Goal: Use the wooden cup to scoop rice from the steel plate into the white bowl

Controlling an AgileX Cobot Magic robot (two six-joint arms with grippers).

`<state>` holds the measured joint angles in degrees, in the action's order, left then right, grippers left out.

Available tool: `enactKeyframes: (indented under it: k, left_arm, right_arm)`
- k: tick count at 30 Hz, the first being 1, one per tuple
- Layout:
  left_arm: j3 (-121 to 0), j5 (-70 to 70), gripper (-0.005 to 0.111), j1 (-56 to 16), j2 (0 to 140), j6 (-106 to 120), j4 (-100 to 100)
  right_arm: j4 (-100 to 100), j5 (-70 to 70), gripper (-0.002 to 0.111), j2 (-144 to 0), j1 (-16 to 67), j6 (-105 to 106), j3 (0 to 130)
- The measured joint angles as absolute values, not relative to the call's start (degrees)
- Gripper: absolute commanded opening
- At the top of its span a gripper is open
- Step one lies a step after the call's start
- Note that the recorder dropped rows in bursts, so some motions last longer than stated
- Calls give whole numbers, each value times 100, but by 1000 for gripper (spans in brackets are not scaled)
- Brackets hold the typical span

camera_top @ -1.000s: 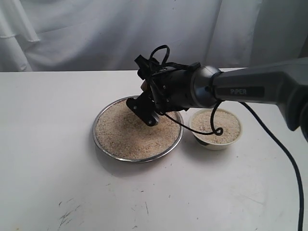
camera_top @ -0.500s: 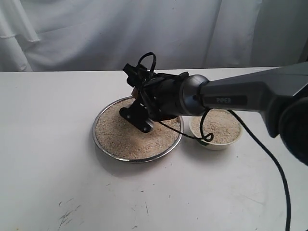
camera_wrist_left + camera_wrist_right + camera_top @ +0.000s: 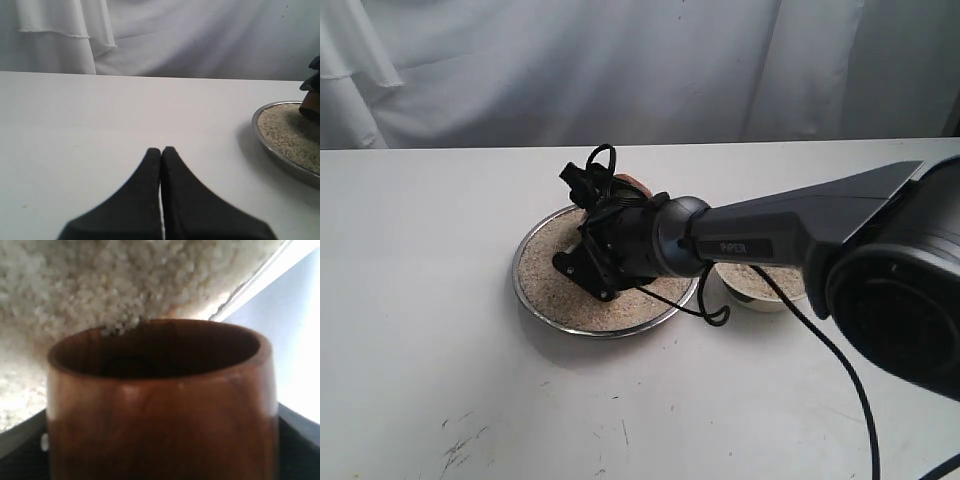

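Observation:
The steel plate [image 3: 532, 300] lies mid-table with rice [image 3: 548, 278] spread across it. My right gripper [image 3: 617, 203] hangs low over the plate's far side, shut on the wooden cup [image 3: 633, 183], of which only a reddish sliver shows there. In the right wrist view the wooden cup [image 3: 160, 405] fills the frame, tipped, its dark mouth facing the rice [image 3: 100, 280] and its rim touching the grains. The white bowl [image 3: 772, 292] sits right of the plate, mostly hidden under the arm. My left gripper [image 3: 161, 151] is shut and empty over bare table, left of the steel plate [image 3: 280, 152].
The right arm [image 3: 790, 225] stretches across from the right over the bowl, a black cable [image 3: 840, 370] trailing beneath it. White curtain [image 3: 620, 70] hangs behind the white table [image 3: 420, 380], which bears a few dark scuffs near its front.
The right arm has swung left and dropped lower over the plate, carrying the cup a little way left over the plate's far side. It now covers most of the bowl.

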<state>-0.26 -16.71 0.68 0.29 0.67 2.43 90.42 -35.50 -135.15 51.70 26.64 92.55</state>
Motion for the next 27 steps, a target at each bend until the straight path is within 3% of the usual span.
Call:
enactKeyframes:
  k: [27]
  left_arm:
    - [-26,-1671,0,68,29,67,243]
  right_arm:
    - [5203,-2822,0,-13503,4904,5487,9670]
